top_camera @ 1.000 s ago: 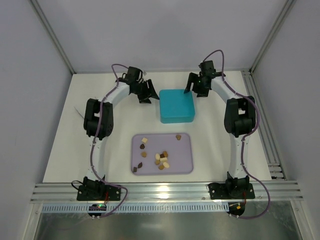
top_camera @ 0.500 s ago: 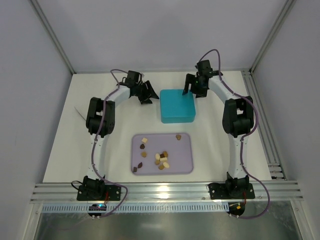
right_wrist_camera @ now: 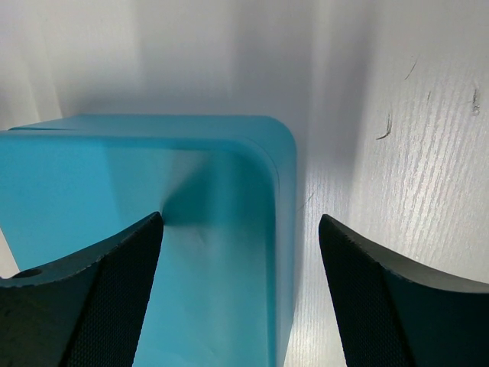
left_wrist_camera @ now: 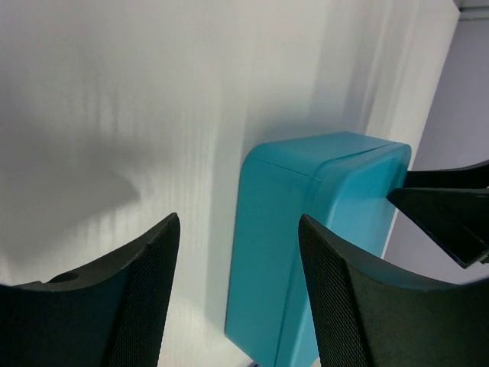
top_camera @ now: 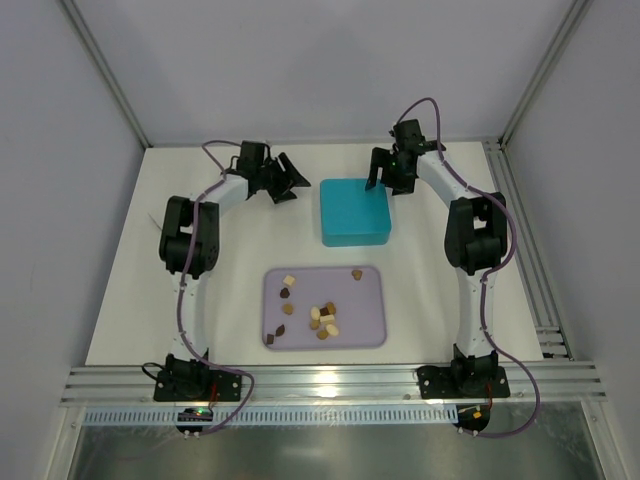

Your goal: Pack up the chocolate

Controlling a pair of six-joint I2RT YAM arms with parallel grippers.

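Pulled back from the rounded teal box (top_camera: 353,212), left hand (top_camera: 283,180) spread; right hand (top_camera: 385,175) spread too; chocolate (top_camera: 322,318) lumps dot tray (top_camera: 372,330).

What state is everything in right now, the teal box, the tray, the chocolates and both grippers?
Teal rounded plastic box: lid on, shut.
Lilac rectangular plastic tray: lying flat, partly filled.
Small brown, tan and cream chocolate pieces: loose on the tray.
Left gripper: open, empty.
Right gripper: open, empty.

We find the chocolate (top_camera: 322,315) on the tray (top_camera: 366,305) by the table's (top_camera: 130,300) near edge, the box (top_camera: 353,211) just behind it
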